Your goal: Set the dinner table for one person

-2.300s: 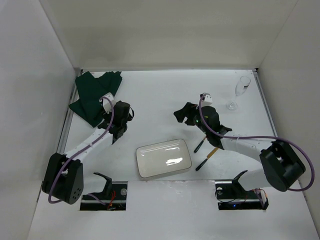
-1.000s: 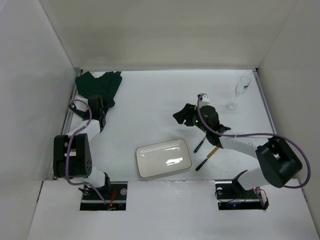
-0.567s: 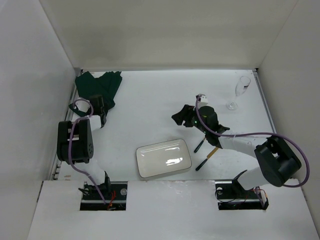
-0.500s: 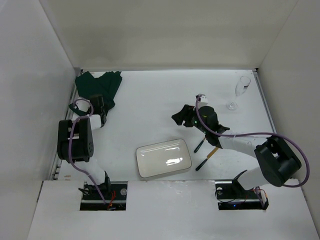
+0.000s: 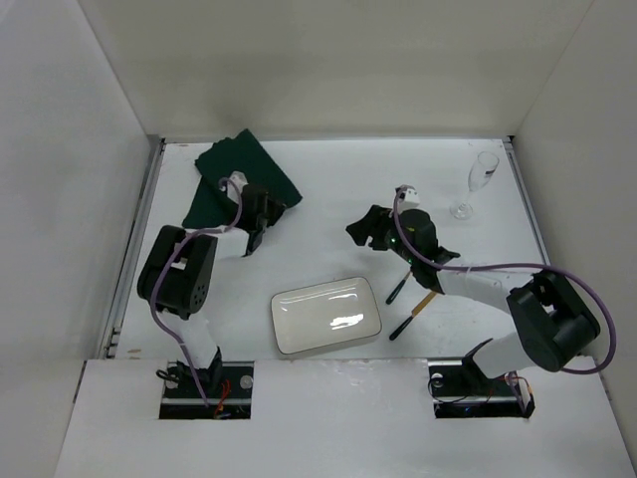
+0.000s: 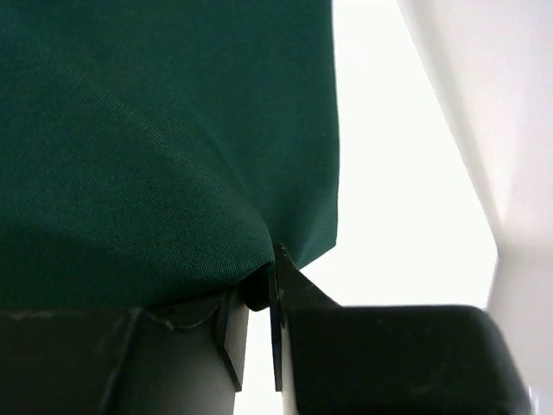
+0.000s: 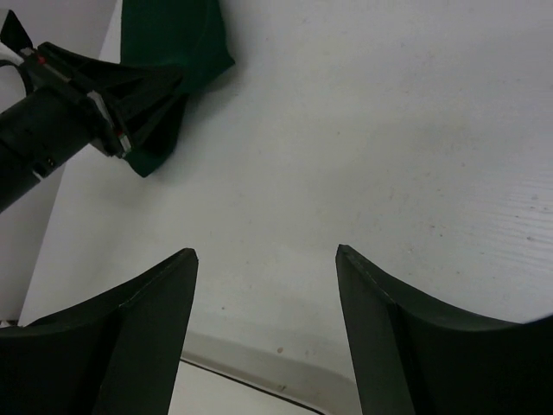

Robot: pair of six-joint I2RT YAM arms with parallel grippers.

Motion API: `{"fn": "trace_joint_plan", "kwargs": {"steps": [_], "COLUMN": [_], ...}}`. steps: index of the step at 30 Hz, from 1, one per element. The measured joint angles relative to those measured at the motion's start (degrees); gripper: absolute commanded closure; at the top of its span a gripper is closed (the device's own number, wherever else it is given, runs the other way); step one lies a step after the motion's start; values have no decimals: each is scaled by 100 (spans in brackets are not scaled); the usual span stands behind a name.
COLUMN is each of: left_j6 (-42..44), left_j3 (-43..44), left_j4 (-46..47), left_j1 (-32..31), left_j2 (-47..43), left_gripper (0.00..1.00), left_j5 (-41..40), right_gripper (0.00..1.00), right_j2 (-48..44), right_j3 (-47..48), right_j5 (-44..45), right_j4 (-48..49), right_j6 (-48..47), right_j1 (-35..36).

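Observation:
The dark green cloth (image 5: 239, 169) lies spread at the back left of the white dinner table (image 5: 318, 189). My left gripper (image 5: 267, 211) is shut on the cloth's near right edge. In the left wrist view the cloth (image 6: 155, 130) fills the left part of the frame and a fold of it is pinched between the closed jaws of the left gripper (image 6: 259, 290). From the right wrist I see that gripper (image 7: 173, 86) holding the cloth (image 7: 177, 35). My right gripper (image 5: 363, 229) hovers open over bare table just behind the white rectangular plate (image 5: 326, 316), nothing between its fingers (image 7: 155, 303).
A wine glass (image 5: 480, 179) stands at the back right. Two black-handled utensils (image 5: 398, 289) lie right of the plate, under the right arm. The plate's rim (image 7: 259, 380) shows below the right fingers. White walls enclose the table on three sides.
My left gripper has shut on the green cloth and pulled it right, out of the back left corner, so it now lies flatter. The right gripper barely moved.

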Motion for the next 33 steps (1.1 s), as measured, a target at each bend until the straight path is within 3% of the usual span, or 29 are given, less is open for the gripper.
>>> {"fn": "trace_joint_plan", "kwargs": {"steps": [5,12,14,17,20,22,25,29,33], "left_j6": [258,411,459,525,557,538,481,466,468], "left_j3": [-129,-133,-197,-636,-1436,-1958,-2693,-3346,-3657], "left_j4": [367,778,793,824,844,813,507,-142,-584], "left_j1": [-831,-1735,-1873,-1843,-1488,-1082,-273,433,634], "left_j2": [0,-4,-118,-721,-1856,-2629,-3670,-4433,-4645], "left_gripper": [68,50,49,49,49,48,48,48,48], "left_j5": [409,852,940,979,905,761,420,42,-87], "right_gripper": [25,24,27,41,72,83,81,50,40], "right_j2": [0,107,210,459,737,925,1115,1342,1851], "right_j3": [0,2,20,144,332,474,662,1032,1818], "right_j5": [262,584,667,813,909,942,990,1156,1434], "right_j4": [-70,-256,-328,-529,-671,-750,-839,-1056,-1412], "right_j6": [107,225,240,267,295,313,356,527,960], "right_j1": [-160,-286,-284,-216,-31,149,378,535,538]}}
